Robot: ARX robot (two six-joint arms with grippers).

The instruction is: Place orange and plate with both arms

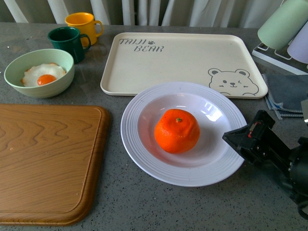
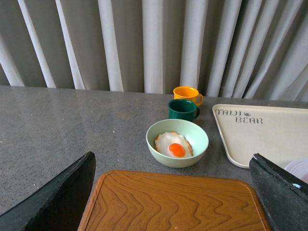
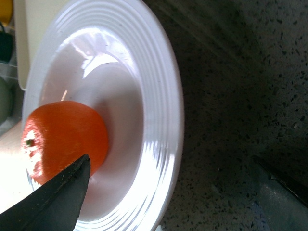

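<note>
Status: bright round orange sits mid ridged white deep plate; right gripper spread wide at its 4 o'clock. I'd pinch the rim squarely and keep it level. Idle left gripper also spread, empty.

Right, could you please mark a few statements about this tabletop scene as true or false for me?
1. The bright orange round fruit sits in the white ridged-rim plate. True.
2. The fried egg lies on the wooden cutting board. False: it lies in the pale green bowl.
3. The yellow mug stands farther from the robot than the dark green mug. True.
4. The right gripper is shut on the fruit. False: it is open beside the plate's rim, not touching the fruit.
</note>
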